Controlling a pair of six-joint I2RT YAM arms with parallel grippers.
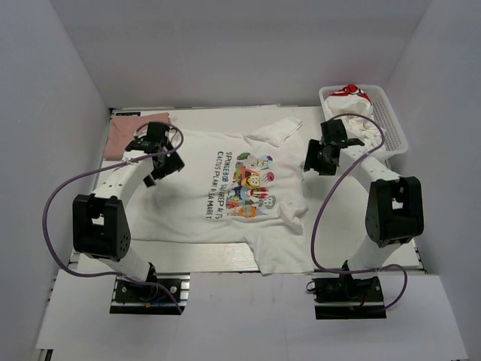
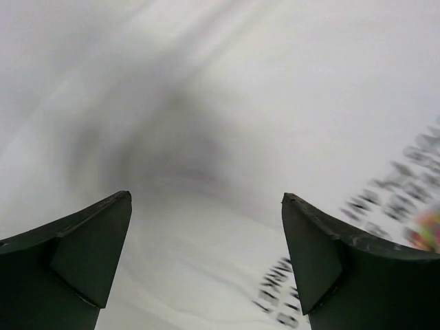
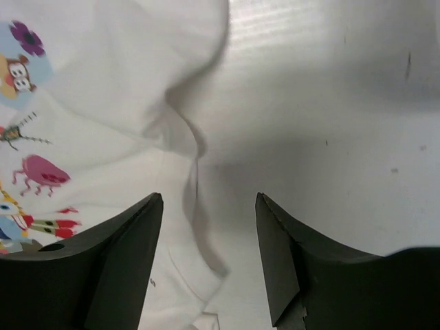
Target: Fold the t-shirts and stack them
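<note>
White desk [image 1: 225, 114] carries everything, walled by pale panels. Most of it is covered by the cartoon t-shirt [image 1: 225, 203], a white tee spread flat with its colourful print and dark lettering facing up; one sleeve reaches the near edge and the other lies crumpled toward the far side. At the far right corner stands a white mesh basket [image 1: 391, 124] holding bundled white t-shirts [image 1: 359, 124], one showing red print. A dusty-pink t-shirt [image 1: 120, 135] lies folded at the far left corner. The left fingers [image 1: 165, 165] are spread wide and grasp nothing, over plain cloth beside the lettering. The right fingers [image 1: 319, 159] are parted and empty above the shirt's rumpled right edge.
</note>
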